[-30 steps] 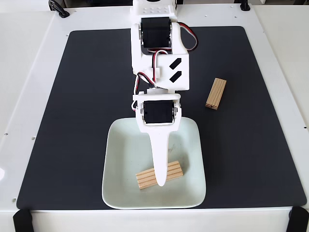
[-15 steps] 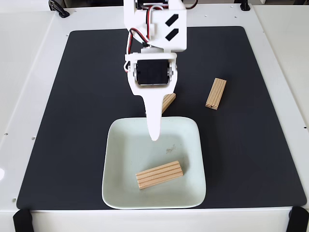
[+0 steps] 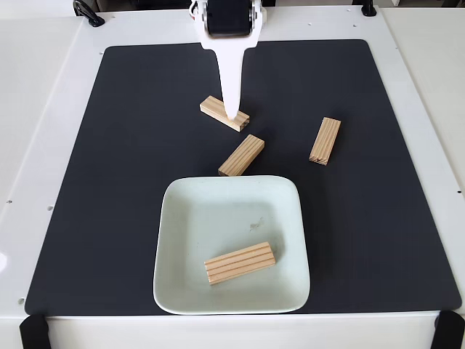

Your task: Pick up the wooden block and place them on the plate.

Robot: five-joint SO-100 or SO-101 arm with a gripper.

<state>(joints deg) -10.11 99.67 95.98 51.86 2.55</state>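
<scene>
One wooden block (image 3: pixel 240 263) flat on plate (image 3: pixel 182 218), toward 7 o'clock of faint centre smudge. Three left on black mat (image 3: pixel 131 145): block (image 3: pixel 241 155) just off rim at 12, block (image 3: pixel 325 141) at 2, block (image 3: pixel 215 111) farther out at 12. Gripper (image 3: pixel 232 110) over that last block; jaw state unclear. Roughly quarter done.

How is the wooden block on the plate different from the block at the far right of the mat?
The block on the plate rests inside the plate and lies almost crosswise in the fixed view. The right block lies on the black mat, pointing nearly up the picture. Both are light striped wood, similar in size.
</scene>
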